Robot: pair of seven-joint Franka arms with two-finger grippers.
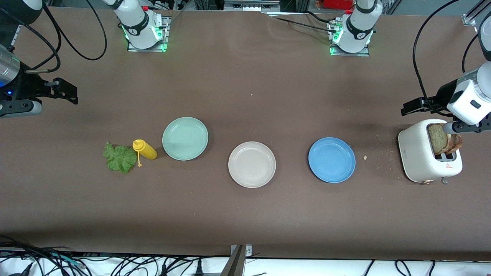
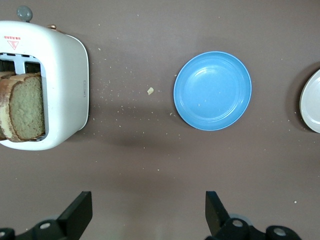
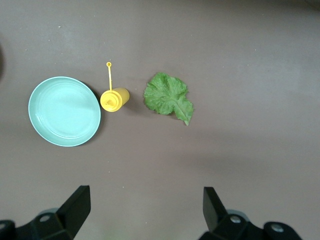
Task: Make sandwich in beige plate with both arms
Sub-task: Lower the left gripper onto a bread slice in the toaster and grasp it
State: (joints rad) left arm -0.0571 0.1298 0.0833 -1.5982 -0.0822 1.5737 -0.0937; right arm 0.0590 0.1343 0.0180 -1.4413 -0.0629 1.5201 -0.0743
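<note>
glossy plastic beige plate [image 1: 252, 164] (matt table [image 1: 245, 96]).

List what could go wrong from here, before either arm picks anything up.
1. The bread slices stand packed together in the toaster; the open left gripper might pinch both slices or tip the toaster.
2. The lettuce leaf lies flat beside the yellow bottle; the open right gripper could knock the bottle or tear the leaf.
3. The beige plate sits between the mint plate and blue plate; a wrong drop is possible.
</note>
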